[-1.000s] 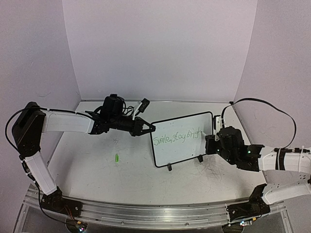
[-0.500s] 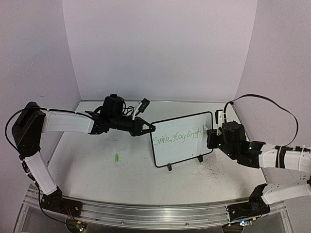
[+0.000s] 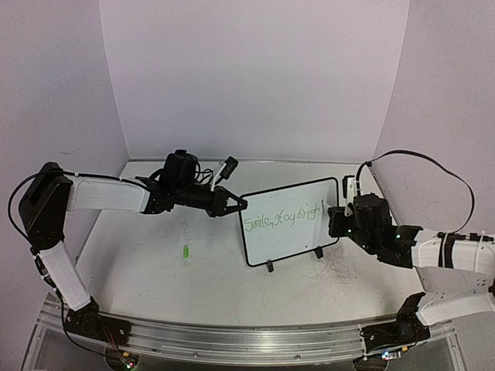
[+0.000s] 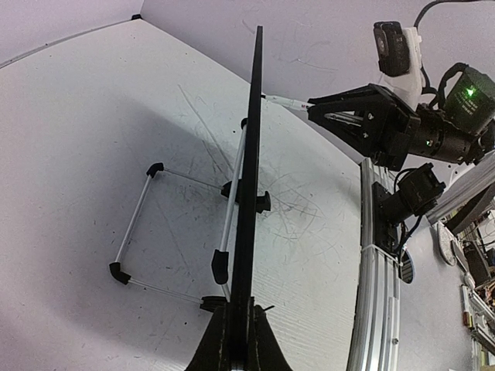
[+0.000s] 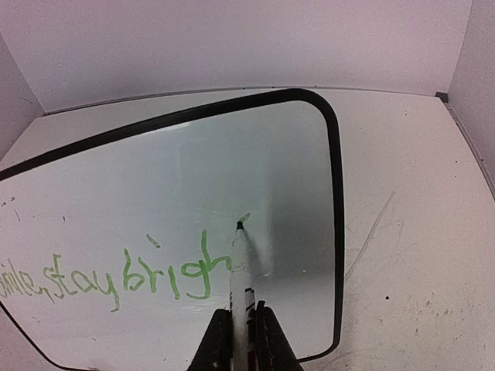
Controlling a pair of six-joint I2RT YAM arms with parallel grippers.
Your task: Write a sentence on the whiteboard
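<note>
The whiteboard [image 3: 294,239] stands tilted at mid-table on its black feet, with the green sentence [image 3: 282,219] running across it. My left gripper [image 3: 238,204] is shut on the board's left edge; in the left wrist view the board [image 4: 251,154] shows edge-on between the shut jaws of the left gripper [image 4: 238,340]. My right gripper [image 5: 241,325] is shut on a white marker [image 5: 240,267], whose dark tip touches the whiteboard [image 5: 193,154] just right of the sentence [image 5: 155,270]. From above, the right gripper [image 3: 334,220] sits at the board's right edge.
A small green marker cap [image 3: 186,251] lies on the table left of the board. The board's wire stand [image 4: 135,224] rests behind it. Faint grey scribbles [image 3: 336,270] mark the tabletop. White walls close in on three sides, and an aluminium rail [image 3: 247,340] runs along the near edge.
My right arm shifted slightly toward the back along the board's right side, and a short new green stroke appeared at the end of the line. The left arm held still.
</note>
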